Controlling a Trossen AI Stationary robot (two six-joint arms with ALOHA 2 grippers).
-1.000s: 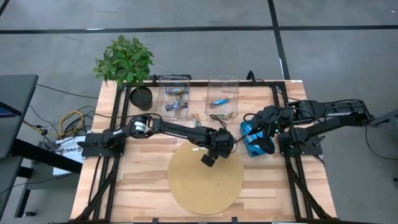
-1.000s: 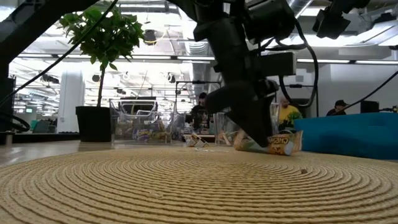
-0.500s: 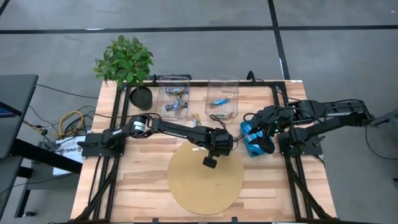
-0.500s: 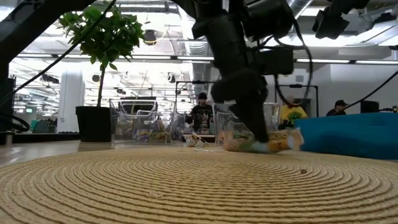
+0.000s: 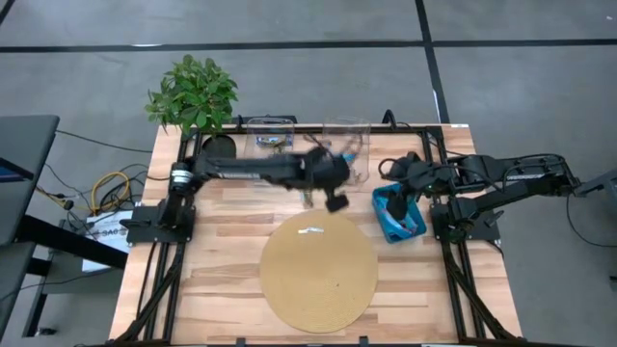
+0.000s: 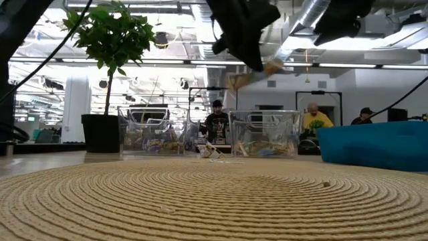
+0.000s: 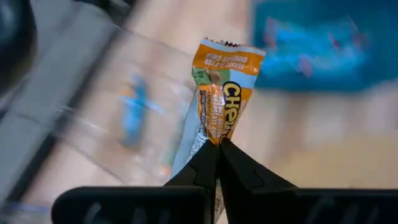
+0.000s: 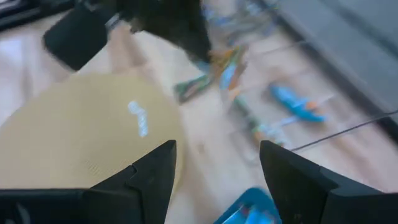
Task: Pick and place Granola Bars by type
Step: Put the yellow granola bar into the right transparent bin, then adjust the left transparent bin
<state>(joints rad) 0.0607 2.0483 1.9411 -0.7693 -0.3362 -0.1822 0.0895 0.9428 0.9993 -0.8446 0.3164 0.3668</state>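
My left gripper point(image 5: 337, 200) hangs high above the table between the round woven mat point(image 5: 318, 275) and the right clear bin point(image 5: 345, 154). It is shut on a granola bar point(image 7: 221, 93) in an orange and pale blue wrapper, also seen in the low view point(image 6: 251, 75). A small white scrap point(image 5: 310, 229) lies flat on the mat's far part. More bars lie in the teal tray point(image 5: 400, 220) and in both bins. My right gripper point(image 8: 217, 180) is open above the tray with nothing between its fingers. My left gripper pinches the granola bar between its two fingertips point(image 7: 208, 158), on the wrapper's flat faces point(image 7: 214, 134). The orange end point(image 7: 227, 59) sticks out past the fingertips. The bar is lifted clear of the table and hangs tilted below the gripper in the low view.
The left clear bin point(image 5: 270, 145) stands beside the right one at the far edge. A potted plant point(image 5: 193, 92) stands at the far left corner. Black frame rails point(image 5: 169, 260) run along both table sides. People stand in the room beyond the table point(image 6: 217, 124).
My left gripper has shut on the granola bar at the mat's far edge. It has then risen and swung toward the table's far edge and the bins, lifting the bar clear. The white scrap on the mat now shows fully where the arm was.
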